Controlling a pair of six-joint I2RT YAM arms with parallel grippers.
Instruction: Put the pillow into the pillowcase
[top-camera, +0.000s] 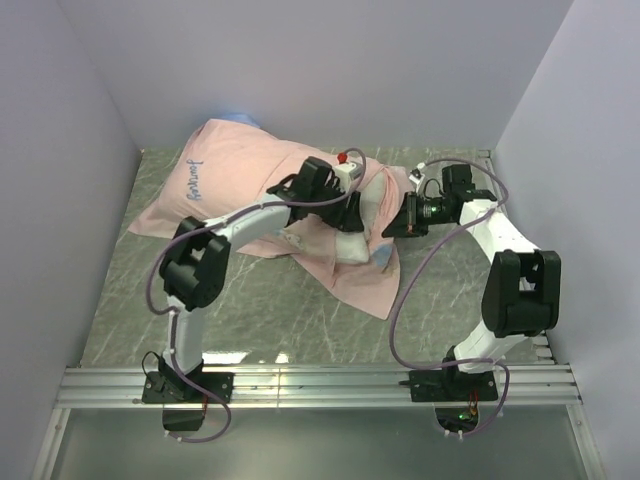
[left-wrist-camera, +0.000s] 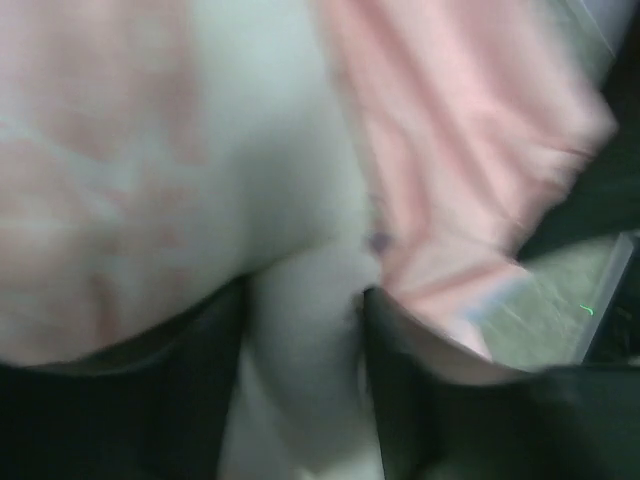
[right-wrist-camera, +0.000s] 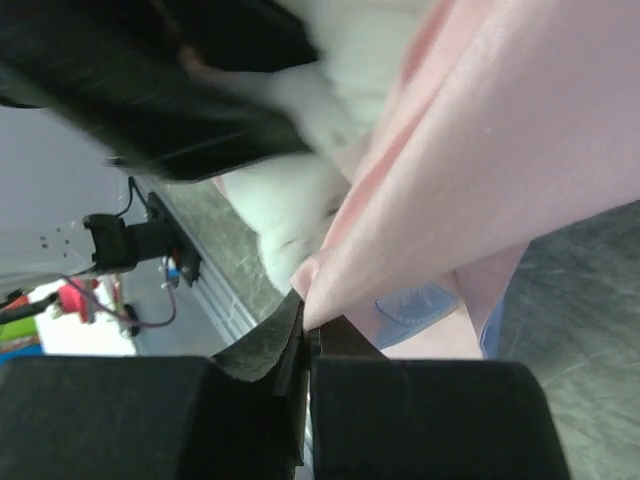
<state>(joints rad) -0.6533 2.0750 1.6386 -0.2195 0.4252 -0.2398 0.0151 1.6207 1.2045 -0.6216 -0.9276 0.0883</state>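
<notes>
One white pillow (top-camera: 350, 247), one pink pillowcase (top-camera: 240, 175), one green marbled table (top-camera: 250, 300), two arms, left arm (top-camera: 250, 218) and right arm (top-camera: 520, 285), and two grippers, left gripper (top-camera: 352, 212) and right gripper (top-camera: 393, 228), one per arm

Grey-green marbled tabletop (top-camera: 250, 310), pale walls (top-camera: 330, 60) on three sides, slotted metal rail (top-camera: 320, 385) along near edge.

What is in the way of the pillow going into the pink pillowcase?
Nothing I can see. The pillow has its white end right at the mouth of the pillowcase. The right gripper pinches that pink edge in its fingers, and the left gripper has its fingers apart around the pillow.
</notes>
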